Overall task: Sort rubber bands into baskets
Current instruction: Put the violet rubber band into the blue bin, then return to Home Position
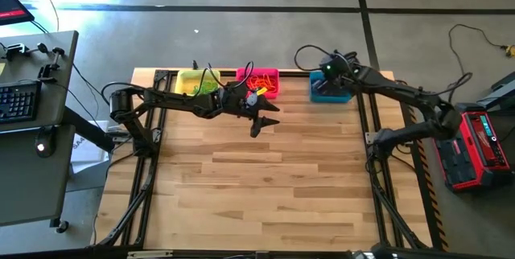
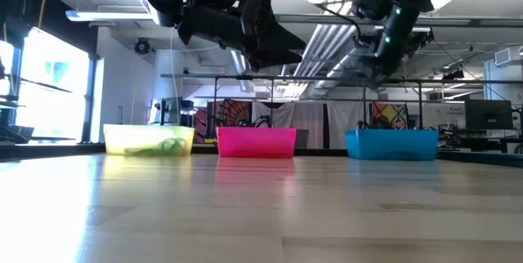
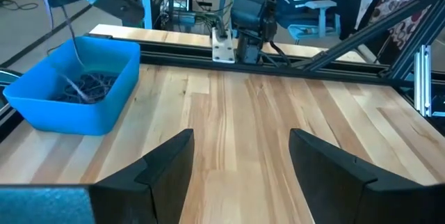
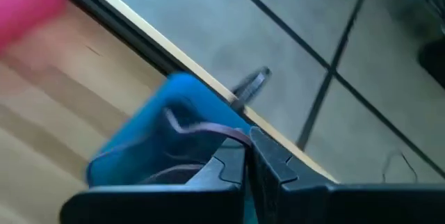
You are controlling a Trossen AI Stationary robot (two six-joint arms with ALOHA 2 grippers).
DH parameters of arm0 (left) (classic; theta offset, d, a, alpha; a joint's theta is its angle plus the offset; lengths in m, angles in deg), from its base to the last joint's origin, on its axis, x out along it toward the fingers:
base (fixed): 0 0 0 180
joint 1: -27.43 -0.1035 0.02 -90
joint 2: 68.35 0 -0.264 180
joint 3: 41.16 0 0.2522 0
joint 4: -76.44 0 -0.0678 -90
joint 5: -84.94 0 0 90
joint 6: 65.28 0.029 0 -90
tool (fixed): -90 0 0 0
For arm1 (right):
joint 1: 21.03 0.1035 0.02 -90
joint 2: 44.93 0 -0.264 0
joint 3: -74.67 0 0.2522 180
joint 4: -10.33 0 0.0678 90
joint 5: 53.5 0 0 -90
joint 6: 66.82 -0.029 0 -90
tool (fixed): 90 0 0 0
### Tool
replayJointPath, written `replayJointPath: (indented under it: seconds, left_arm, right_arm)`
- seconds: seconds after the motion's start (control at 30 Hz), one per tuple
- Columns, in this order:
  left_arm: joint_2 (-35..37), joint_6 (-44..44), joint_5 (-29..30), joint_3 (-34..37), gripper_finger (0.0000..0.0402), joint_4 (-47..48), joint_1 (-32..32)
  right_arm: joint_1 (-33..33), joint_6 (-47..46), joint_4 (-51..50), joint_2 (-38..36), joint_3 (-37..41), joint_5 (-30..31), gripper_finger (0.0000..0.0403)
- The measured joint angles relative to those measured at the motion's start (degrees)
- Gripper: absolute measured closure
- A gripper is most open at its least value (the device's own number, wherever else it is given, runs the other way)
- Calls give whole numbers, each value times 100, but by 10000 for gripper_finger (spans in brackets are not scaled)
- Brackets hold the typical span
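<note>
So the three baskets sit in a row along the far edge of the table: yellow basket [image 1: 198, 82] with green rubber bands [image 1: 204, 87] in it, pink basket [image 1: 259, 81] holding orange bands [image 1: 262, 83], and the blue basket [image 3: 73, 85] with a tangle of dark bands [image 3: 87, 86]. The left gripper [image 3: 240, 165] hangs just in front of the pink one, fingers spread wide, nothing in them. The right gripper [image 4: 248, 160] is over the blue basket, fingers pinched together on a thin dark band [image 4: 208, 128].

Three small plastic baskets stand in a row along the table's far edge: yellow basket [image 1: 198, 82] holding green rubber bands [image 1: 205, 87], pink basket [image 1: 259, 82] orange rubber bands [image 1: 261, 83], blue basket [image 1: 330, 90] dark rubber bands [image 3: 87, 86].
</note>
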Motion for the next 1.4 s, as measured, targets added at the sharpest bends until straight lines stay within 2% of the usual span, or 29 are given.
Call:
replayJointPath:
  seconds: [0.17,0.3,0.4,0.57,0.77,0.9,0.97,1.03,1.1,1.23,1.27,1.4]
  left_arm:
    - [0,45,6,0,173,-2,2]
    - [-2,50,260,0,173,-2,13]
    - [-2,54,266,0,173,-4,13]
    - [-2,55,273,0,173,-26,13]
    - [-2,46,275,0,173,-81,17]
    - [-2,224,249,0,178,-83,17]
    - [-5,228,238,0,191,-108,20]
    - [-5,212,238,0,211,-133,33]
    - [-5,218,235,0,238,-136,43]
    - [-8,217,234,0,306,-240,40]
    - [-9,209,234,1,323,-305,30]
    - [-9,196,246,2,378,-579,13]
  right_arm:
    - [-390,-31,128,0,409,-2,403]
    - [-584,-173,246,0,757,-164,402]
    - [-671,-254,164,0,941,-287,390]
    - [-742,-333,89,2,1054,-349,319]
    - [-784,-1108,212,2,1049,-692,216]
    - [-973,-1525,202,2,945,-1547,189]
    - [-1038,-1223,236,2,889,-2002,194]
    - [-1006,-913,359,0,884,-2119,218]
    - [-927,-682,558,-13,884,-2145,258]
    - [-609,-272,987,-57,884,-2195,372]
    - [-508,-130,1105,-69,884,-2220,387]
    - [-86,120,1485,-117,887,-2235,388]
